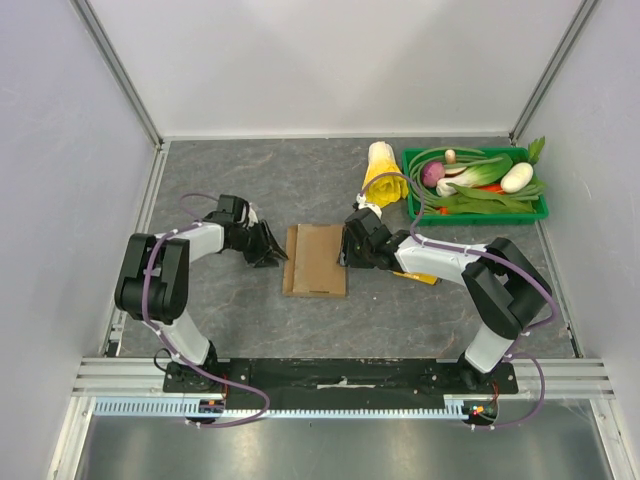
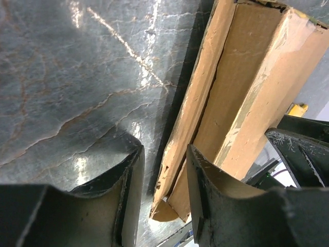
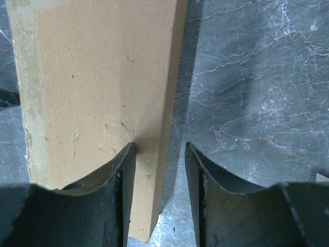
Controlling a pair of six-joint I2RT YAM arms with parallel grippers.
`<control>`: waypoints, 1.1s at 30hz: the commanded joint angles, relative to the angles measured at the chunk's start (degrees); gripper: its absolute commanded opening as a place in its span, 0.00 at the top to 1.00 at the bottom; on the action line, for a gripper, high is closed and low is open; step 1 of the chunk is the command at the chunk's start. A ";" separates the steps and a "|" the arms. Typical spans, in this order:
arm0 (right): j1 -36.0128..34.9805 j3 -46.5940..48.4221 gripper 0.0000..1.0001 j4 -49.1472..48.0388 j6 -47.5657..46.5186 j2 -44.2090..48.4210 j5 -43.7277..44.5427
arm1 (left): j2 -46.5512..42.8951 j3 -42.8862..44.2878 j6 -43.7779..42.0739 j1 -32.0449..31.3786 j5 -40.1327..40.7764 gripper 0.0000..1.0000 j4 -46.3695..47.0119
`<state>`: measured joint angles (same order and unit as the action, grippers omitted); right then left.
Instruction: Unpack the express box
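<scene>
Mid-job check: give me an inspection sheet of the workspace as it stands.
Surface: grey marbled tabletop.
Job's things: express box lies flat at centre, lid closed.
Clutter: green tray holding vegetables, far right; yellow object beside it.
Grippers: left gripper open at the box's left edge; right gripper open at its right edge.
Cables: purple cables run along both arms, off the box.
Surroundings: white walls on three sides; metal rail at the near edge.
</scene>
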<state>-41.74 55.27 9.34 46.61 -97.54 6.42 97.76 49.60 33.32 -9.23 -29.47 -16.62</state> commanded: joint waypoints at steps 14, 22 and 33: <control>0.25 -2.18 0.52 4.02 -2.05 -1.96 -1.49 | 7.18 -0.83 4.38 -0.52 -8.76 0.62 6.16; 0.34 -2.18 0.52 3.84 -2.05 -1.43 -1.32 | 6.84 -0.12 3.16 -0.52 -7.97 0.87 4.93; 0.25 -0.08 0.25 5.77 -4.59 7.88 3.33 | 0.87 2.07 0.52 -0.43 -7.79 0.98 -0.50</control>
<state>-41.41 54.39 11.29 44.53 -95.33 6.37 103.31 49.98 36.47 -9.47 -38.44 -12.47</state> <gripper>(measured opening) 0.684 0.033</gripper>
